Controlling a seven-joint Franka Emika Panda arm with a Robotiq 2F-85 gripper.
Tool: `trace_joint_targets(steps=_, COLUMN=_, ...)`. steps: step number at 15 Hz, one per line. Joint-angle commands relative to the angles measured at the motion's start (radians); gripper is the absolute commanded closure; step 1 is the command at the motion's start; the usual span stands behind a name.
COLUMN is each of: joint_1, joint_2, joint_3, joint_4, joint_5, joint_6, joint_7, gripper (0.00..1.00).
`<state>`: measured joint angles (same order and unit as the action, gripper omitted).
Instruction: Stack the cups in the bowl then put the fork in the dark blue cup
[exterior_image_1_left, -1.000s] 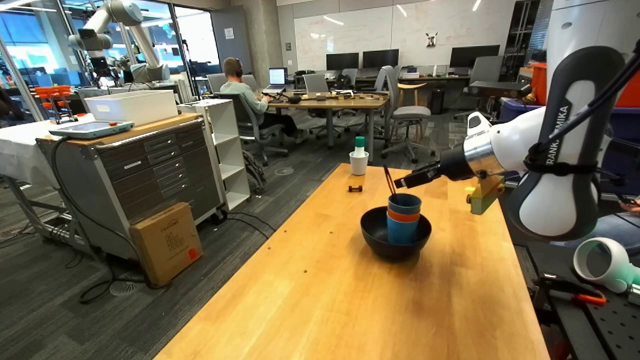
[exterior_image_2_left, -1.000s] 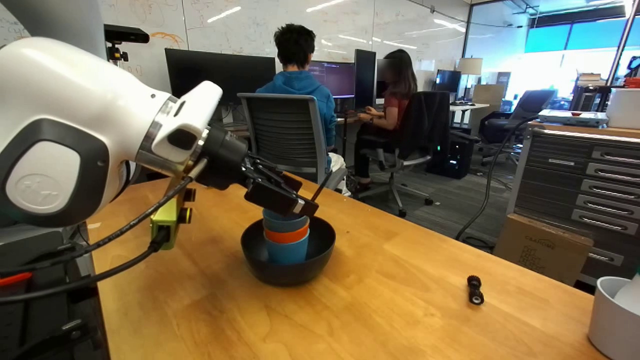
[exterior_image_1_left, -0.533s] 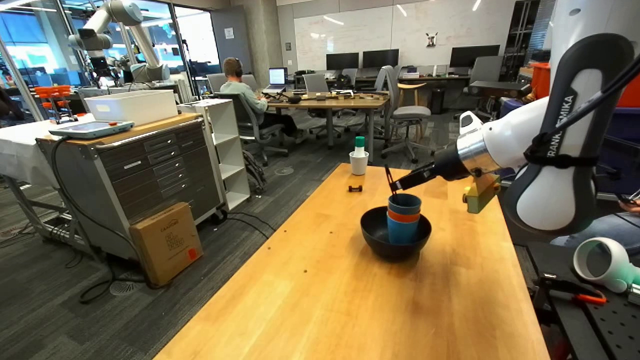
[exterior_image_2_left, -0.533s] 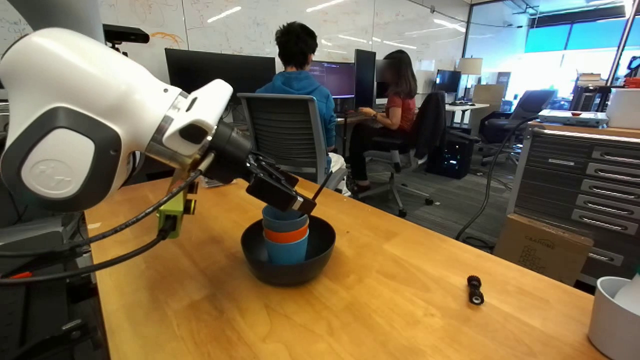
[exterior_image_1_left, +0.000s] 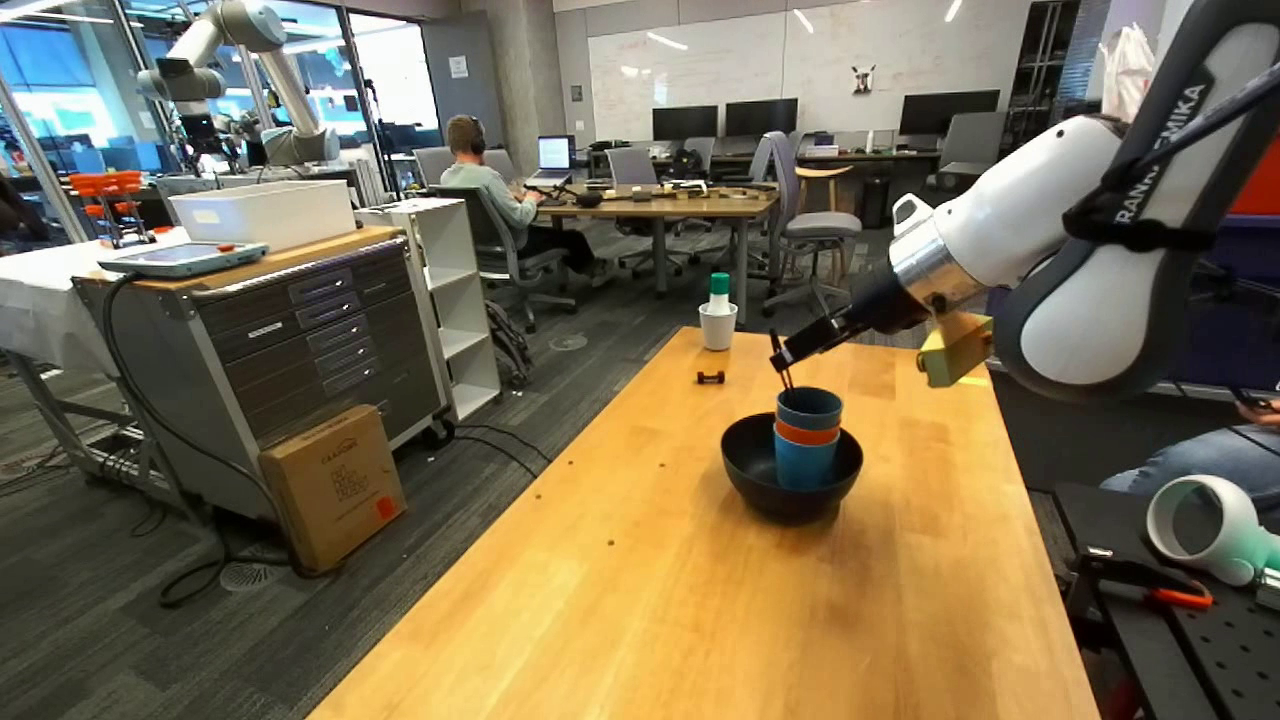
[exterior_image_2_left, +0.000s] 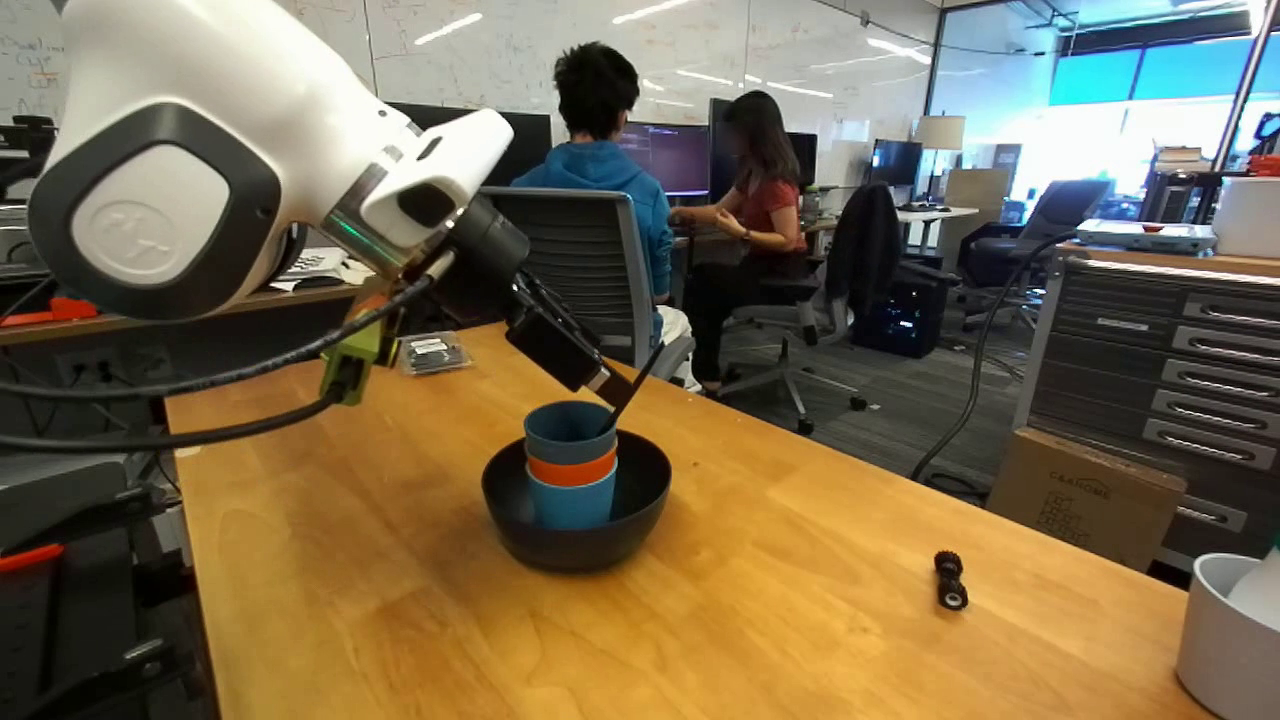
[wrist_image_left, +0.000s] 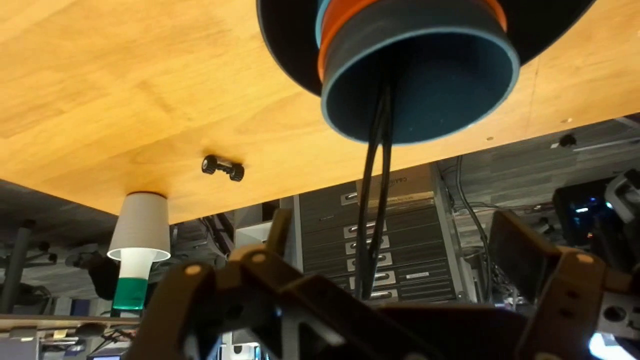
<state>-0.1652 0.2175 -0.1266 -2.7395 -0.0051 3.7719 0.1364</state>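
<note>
Because the fork (wrist_image_left: 383, 192) already stands in the dark blue cup (exterior_image_2_left: 562, 448), its lower end lost in shadow, your step now looks like a clean withdrawal. Your gripper (wrist_image_left: 389, 225) is spread wide and clamps nothing: in the wrist view the fork rises between the fingers, closer to the nine o'clock one than the three o'clock one. Centre that gap first, then pull away with the fingers wide, because a sideways drag could topple the fork or the stack.

In an exterior view that stack stands upright in the bowl (exterior_image_2_left: 600, 550): dark blue on top, then the orange cup (exterior_image_2_left: 572, 470), then the light blue cup (exterior_image_2_left: 573, 503). The fork leans toward one o'clock and you reach in from between ten and eleven; backing out along that same line seems safest. Get past the fork's upper end before you swing.

For edges, read the clock from the bowl: the table (exterior_image_1_left: 600, 600), in an exterior view, drops off at nine, twelve and three. Toward eleven stand a small wheel pair (exterior_image_1_left: 710, 378) and, beyond it, a white cup (exterior_image_1_left: 717, 335) holding a green-capped bottle (exterior_image_1_left: 719, 295), so go wide of them. Your longest run of wood lies at six.
</note>
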Motion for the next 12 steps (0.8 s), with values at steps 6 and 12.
trace_joint_targets(steps=6, joint_1=0.024, joint_2=-0.222, joint_3=-0.016, joint_4=0.03, joint_5=0.087, joint_6=-0.52, joint_7=-0.032, gripper=0.0)
trace_joint_targets(steps=12, joint_1=-0.011, joint_2=-0.28, joint_3=-0.012, joint_4=0.128, joint_5=-0.005, joint_6=-0.999, joint_7=0.036, gripper=0.0)
